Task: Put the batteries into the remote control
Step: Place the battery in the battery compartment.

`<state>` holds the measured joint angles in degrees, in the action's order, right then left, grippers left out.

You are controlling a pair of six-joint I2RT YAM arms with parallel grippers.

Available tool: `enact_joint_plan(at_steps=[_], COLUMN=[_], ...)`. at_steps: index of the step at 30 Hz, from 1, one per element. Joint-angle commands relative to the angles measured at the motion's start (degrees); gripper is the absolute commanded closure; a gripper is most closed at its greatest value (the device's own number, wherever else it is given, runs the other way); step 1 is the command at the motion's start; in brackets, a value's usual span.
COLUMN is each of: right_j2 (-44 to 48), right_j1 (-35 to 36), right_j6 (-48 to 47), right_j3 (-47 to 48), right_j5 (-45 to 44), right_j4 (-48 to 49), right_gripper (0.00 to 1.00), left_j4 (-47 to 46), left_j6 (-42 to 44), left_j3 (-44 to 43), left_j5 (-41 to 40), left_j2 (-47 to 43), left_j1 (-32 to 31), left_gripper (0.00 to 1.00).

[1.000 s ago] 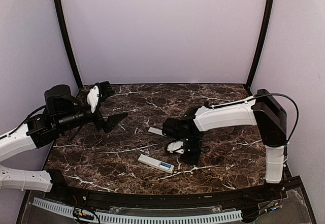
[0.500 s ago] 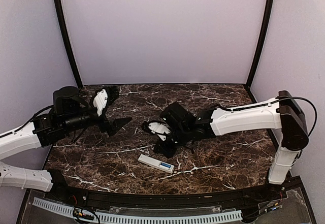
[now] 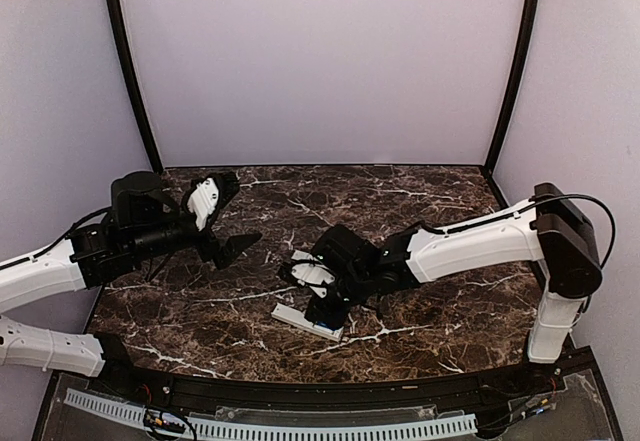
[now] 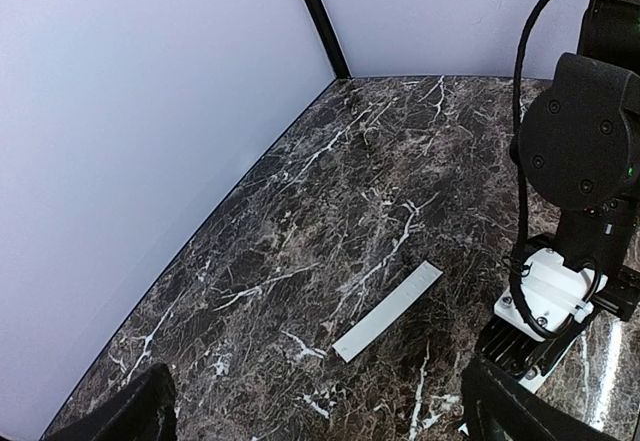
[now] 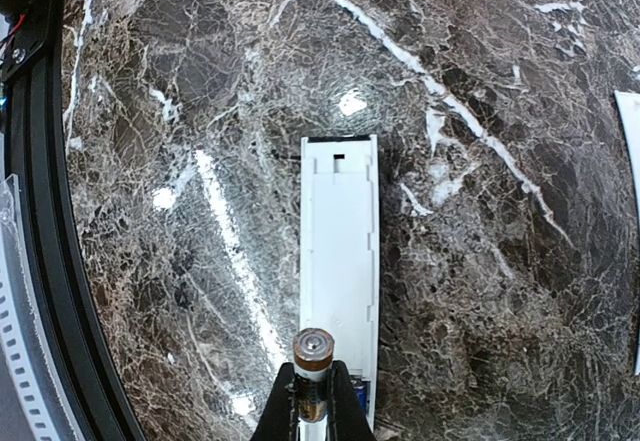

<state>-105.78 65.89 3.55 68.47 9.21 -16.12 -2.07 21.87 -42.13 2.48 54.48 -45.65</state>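
- The right tool (image 5: 311,406) is clenched on a battery (image 5: 312,351), its metal end facing the wrist camera.
- The battery sits over the end of the remote control (image 5: 340,251) nearest the tool. Whether they touch, I cannot tell.
- The remote control lies recess-up on the surface (image 5: 180,111), near its front edge.
- The left tool (image 4: 320,416) hovers released, jaws wide, well apart from the remote control and off to the left of a cover strip (image 4: 388,311).

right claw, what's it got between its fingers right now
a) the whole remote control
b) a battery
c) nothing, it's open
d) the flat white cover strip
B: in the right wrist view the right claw is pinched shut on a battery, its metallic end pointing out, while the remote control lies on the table with its recess facing up.
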Motion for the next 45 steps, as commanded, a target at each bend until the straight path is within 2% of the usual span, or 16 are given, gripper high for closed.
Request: enact_joint_plan(at_steps=[1,8,27,30,34,45], right_j2=[-0.4,-0.5,-1.0,-1.7,-1.7,-0.3], right_j1=[1.3,1.3,2.3,2.5,2.5,2.5], right_j6=[0.0,-1.0,-1.5,-1.6,-2.1,-2.1], right_j3=[-0.6,-0.7,-2.1,-1.5,-1.0,1.2], right_j5=[-0.7,-3.6,-3.7,-4.8,-5.5,-7.6], right_j4=[-0.9,-3.7,-6.0,-7.2,-7.8,-9.6], right_gripper=[1.0,1.0,1.0,0.92,0.86,0.83], left_j4=[-1.0,-1.1,-0.9,-0.8,-0.8,-0.7], left_j6=[0.5,0.5,0.5,0.4,0.4,0.5], left_j3=[1.2,1.2,1.1,1.1,1.1,1.1], left_j5=[-0.3,0.3,0.6,0.5,0.5,0.8], left_j2=[0.1,0.2,0.3,0.2,0.0,0.0], left_j1=[-0.3,-0.3,-0.3,-0.3,-0.3,-0.3], left_gripper=[0.01,0.01,0.01,0.01,0.01,0.01])
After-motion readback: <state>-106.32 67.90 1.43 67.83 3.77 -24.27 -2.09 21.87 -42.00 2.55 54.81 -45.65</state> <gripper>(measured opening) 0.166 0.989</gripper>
